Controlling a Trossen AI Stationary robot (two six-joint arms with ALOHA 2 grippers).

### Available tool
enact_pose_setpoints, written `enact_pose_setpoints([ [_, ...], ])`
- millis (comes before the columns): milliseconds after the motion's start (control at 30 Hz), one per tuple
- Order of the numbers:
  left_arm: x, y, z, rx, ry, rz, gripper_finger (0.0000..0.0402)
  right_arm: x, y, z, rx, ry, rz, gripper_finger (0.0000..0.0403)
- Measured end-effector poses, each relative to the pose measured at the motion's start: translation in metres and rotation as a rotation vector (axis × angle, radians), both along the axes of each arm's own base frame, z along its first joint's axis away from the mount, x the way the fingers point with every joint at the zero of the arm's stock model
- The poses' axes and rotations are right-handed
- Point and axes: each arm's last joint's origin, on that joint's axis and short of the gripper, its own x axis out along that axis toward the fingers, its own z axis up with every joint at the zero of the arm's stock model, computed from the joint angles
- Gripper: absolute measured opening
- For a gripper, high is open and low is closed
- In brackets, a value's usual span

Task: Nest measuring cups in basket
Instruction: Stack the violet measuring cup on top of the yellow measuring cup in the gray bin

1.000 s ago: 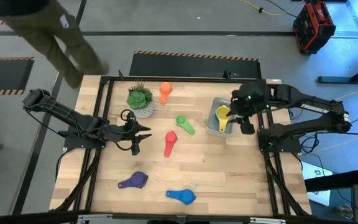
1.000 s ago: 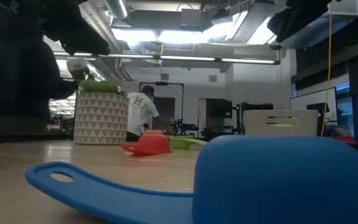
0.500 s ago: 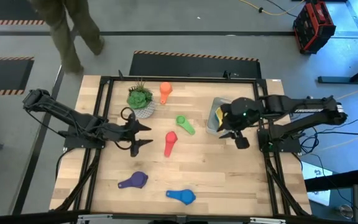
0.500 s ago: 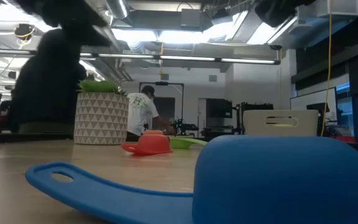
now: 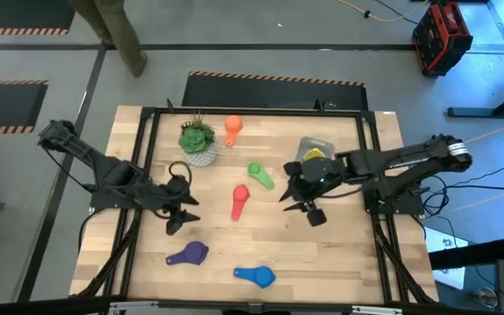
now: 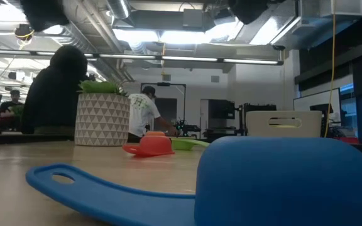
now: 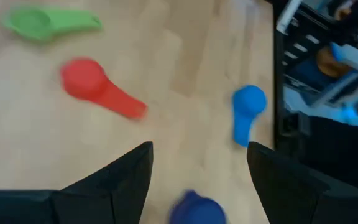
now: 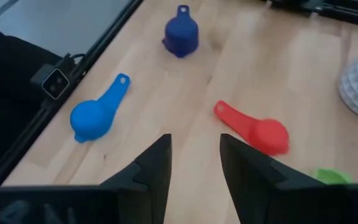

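The left gripper (image 5: 179, 213) is seen over the left half of the table (image 5: 339, 254), between the potted plant (image 5: 199, 140) and the purple cup (image 5: 188, 255); its fingers (image 7: 126, 177) are spread wide and nothing is held between them. The right gripper (image 5: 299, 204) is stretched out over the middle of the table, just beside the basket (image 5: 315, 147) and near the green cup (image 5: 261, 176). Its fingers (image 8: 155, 165) are set a narrow gap apart, with only bare wood showing between them.

The basket stands toward the right side of the table, and a yellow cup (image 5: 314, 155) is seen inside it, partly hidden by the right arm. Five cups lie loose on the wood: the orange cup (image 5: 233, 129) beside the potted plant, the green cup near the centre, the red cup (image 5: 240, 201) below it between the two grippers, the purple cup toward the front left, and the blue cup (image 5: 255, 276) at the front edge. In the low view the blue cup fills the foreground. A teal cup cannot be made out
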Motion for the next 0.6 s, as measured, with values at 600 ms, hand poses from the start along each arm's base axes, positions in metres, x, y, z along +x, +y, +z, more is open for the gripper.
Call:
enact_pose_setpoints([
  [600,0.008,-0.073,-0.065,-0.080,0.334,0.038,0.0252,0.041,0.015,-0.048,-0.013,0.068,0.024,0.0141],
])
